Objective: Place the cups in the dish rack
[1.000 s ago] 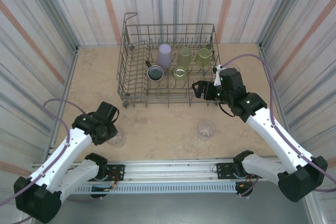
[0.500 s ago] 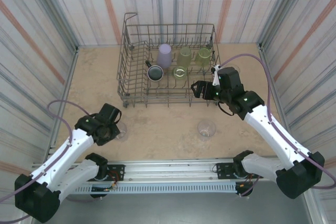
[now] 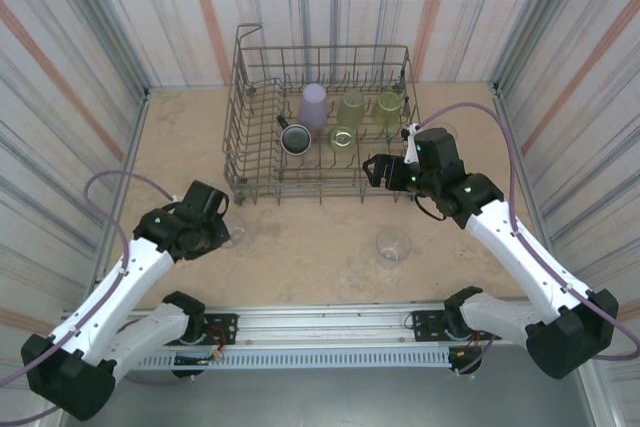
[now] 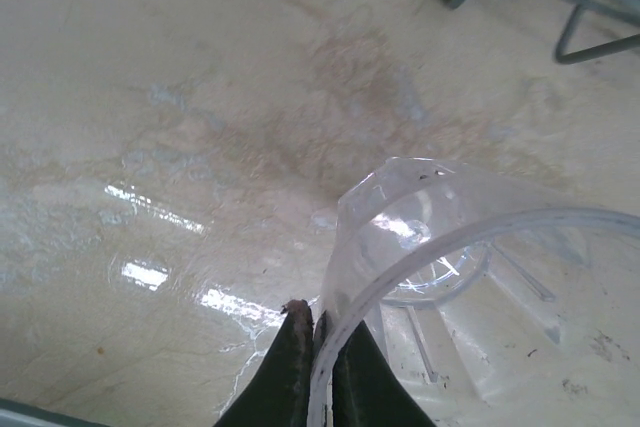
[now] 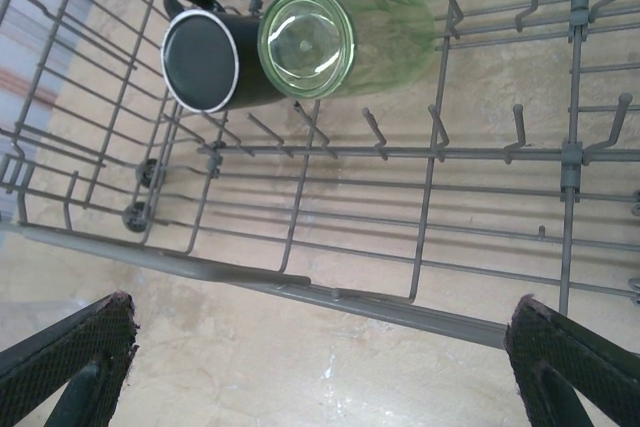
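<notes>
Striped corrugated walls (image 3: 80, 47) are enclosing a beige table (image 3: 300, 217), and the dish rack (image 3: 250, 162) is sitting at the middle of its far edge. The job is looking roughly half done, in my judgement: a lavender cup (image 3: 314, 105) and three yellow-green cups (image 3: 352, 105) are already resting inside the rack beside a black mug (image 3: 294, 137), one of the green ones lying on its side. Three clear ones are waiting outside. The left tool (image 4: 315, 315) is pinching the rim of a clear cup (image 4: 470, 277) toward the near-left corner, its fingers closed on the wall. A second clear cup (image 3: 393, 245) is standing alone near the near edge. The right tool (image 5: 320, 347) is hovering over the rack's near rim, spread wide and carrying nothing.
</notes>
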Motion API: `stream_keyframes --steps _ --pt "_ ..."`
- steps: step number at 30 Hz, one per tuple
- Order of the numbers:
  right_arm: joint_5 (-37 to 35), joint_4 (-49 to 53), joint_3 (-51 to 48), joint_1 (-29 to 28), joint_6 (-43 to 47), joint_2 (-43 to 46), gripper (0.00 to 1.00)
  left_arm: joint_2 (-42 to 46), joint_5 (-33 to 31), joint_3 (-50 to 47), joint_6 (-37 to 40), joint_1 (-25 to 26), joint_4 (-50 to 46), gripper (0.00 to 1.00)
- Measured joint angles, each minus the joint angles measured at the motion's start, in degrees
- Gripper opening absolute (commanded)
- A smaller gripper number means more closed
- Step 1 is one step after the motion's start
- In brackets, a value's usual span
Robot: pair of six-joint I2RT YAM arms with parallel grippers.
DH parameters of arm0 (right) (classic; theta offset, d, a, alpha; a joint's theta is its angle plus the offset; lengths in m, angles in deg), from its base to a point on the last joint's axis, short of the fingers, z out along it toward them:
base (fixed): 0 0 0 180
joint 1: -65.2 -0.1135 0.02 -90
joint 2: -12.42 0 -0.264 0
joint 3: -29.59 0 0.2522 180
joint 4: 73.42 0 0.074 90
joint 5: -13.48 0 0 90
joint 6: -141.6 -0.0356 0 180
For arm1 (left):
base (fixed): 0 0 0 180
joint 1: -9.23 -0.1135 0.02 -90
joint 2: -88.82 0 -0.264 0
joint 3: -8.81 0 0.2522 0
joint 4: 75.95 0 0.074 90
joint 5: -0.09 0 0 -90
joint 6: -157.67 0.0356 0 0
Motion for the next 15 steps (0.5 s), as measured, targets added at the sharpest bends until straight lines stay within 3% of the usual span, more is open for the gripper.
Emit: stream_keyframes --steps 9,15 --pt "0.3 0.0 0.0 0.0 -0.3 0.0 0.99 -2.6 -0.5 6.5 7.1 -5.8 -2.7 0.00" --pt "0.7 0.3 0.0 0.0 -1.0 0.0 0.99 -2.8 0.8 9.4 12.9 -15.5 -4.8 0.00"
